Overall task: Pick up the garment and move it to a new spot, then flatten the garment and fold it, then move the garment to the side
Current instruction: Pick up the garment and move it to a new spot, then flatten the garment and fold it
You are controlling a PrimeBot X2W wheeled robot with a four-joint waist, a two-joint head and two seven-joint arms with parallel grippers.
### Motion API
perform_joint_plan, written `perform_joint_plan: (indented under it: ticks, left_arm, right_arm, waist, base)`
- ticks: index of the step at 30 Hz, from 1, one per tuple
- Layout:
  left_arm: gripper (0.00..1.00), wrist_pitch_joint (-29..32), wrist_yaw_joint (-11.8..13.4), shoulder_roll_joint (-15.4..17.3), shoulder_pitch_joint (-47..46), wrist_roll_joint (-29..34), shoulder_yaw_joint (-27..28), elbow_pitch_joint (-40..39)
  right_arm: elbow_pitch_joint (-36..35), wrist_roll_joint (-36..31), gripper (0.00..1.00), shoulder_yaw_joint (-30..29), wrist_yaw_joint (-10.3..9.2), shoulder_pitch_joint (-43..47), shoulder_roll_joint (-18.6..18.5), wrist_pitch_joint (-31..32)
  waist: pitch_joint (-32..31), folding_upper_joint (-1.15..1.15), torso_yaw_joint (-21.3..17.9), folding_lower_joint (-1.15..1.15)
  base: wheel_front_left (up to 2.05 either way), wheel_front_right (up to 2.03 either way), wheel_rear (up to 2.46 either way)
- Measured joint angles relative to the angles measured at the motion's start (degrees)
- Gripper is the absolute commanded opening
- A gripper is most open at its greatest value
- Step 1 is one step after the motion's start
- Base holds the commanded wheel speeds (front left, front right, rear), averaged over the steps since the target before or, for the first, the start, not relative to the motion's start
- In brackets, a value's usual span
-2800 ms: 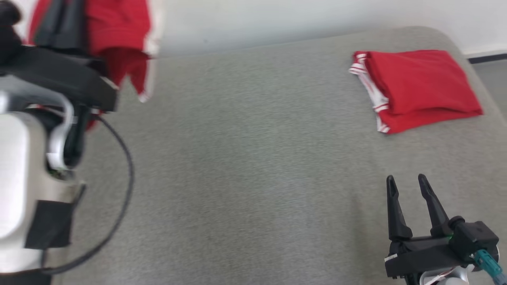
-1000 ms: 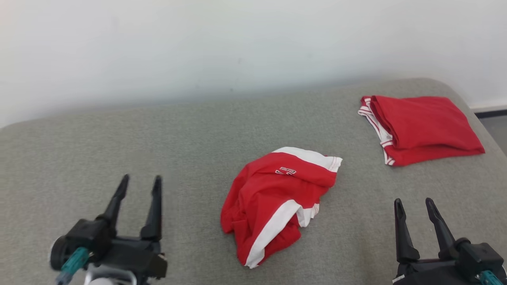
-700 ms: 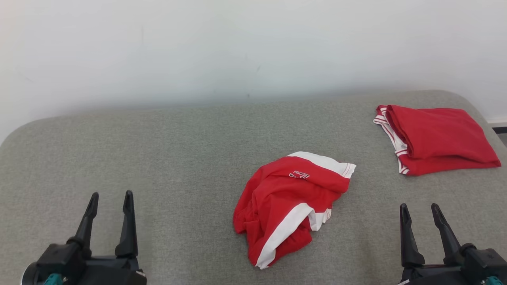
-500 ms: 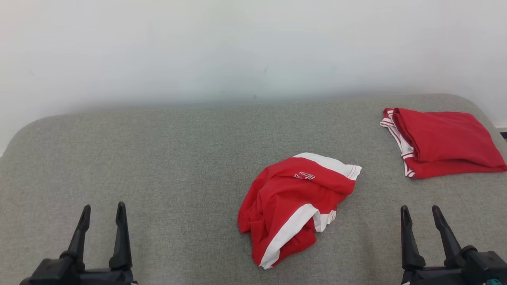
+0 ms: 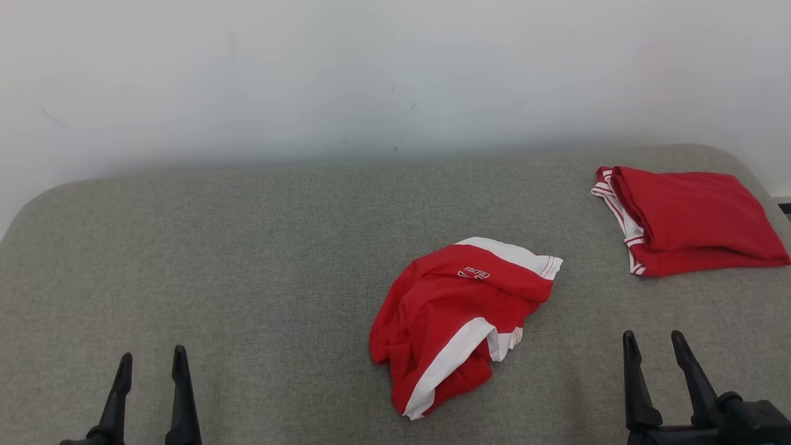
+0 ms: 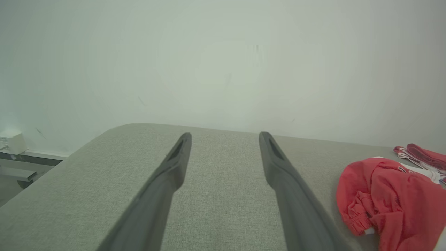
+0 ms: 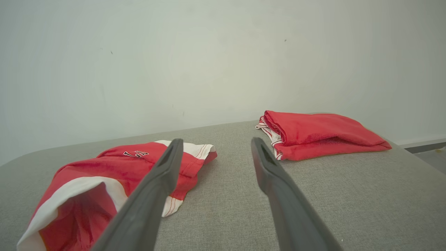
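Note:
A crumpled red garment point(image 5: 454, 318) with white bands lies in a heap near the middle of the grey padded surface point(image 5: 247, 278); it also appears as the garment point(image 6: 386, 195) at the right of the left wrist view and the garment point(image 7: 104, 177) at the left of the right wrist view. My left gripper point(image 5: 151, 364) point(image 6: 224, 139) is open and empty at the lower left, well apart from the heap. At the lower right my right gripper point(image 5: 654, 343) point(image 7: 214, 144) stands open and empty, a little right of the heap.
A second red garment, folded point(image 5: 686, 219) point(image 7: 320, 134), rests at the surface's far right corner. A white wall point(image 5: 371, 74) rises behind the surface. Its left edge rounds off, with a white box point(image 6: 12, 142) on a rail beyond it.
The left gripper, which held the red garment aloft at first, has let it go onto the surface and drawn back to the lower left. The head camera has also shifted.

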Motion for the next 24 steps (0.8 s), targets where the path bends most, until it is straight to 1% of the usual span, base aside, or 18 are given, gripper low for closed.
perform_joint_plan:
  ticks: [6,14,24]
  left_arm:
    - [1.0,0.0,-1.5,-1.8,0.8,1.1,1.7,0.0]
    - [1.0,0.0,-3.4,-3.4,1.1,2.7,3.7,1.0]
    - [1.0,0.0,-5.0,-5.0,1.0,4.3,5.3,2.0]
  right_arm:
    - [0.4,0.2,1.0,0.2,0.0,0.2,0.1,-0.1]
    - [0.8,0.2,1.0,0.4,0.0,0.2,0.2,-0.1]
    - [1.3,0.4,1.0,0.6,0.0,0.2,0.1,-0.1]
  waist:
    - [0.3,0.0,0.1,0.0]
    - [0.3,0.0,-0.1,0.0]
    - [0.3,0.01,-0.1,0.0]
  base:
    - [0.0,0.0,0.0]
    - [0.0,0.0,0.0]
    - [0.0,0.0,0.0]
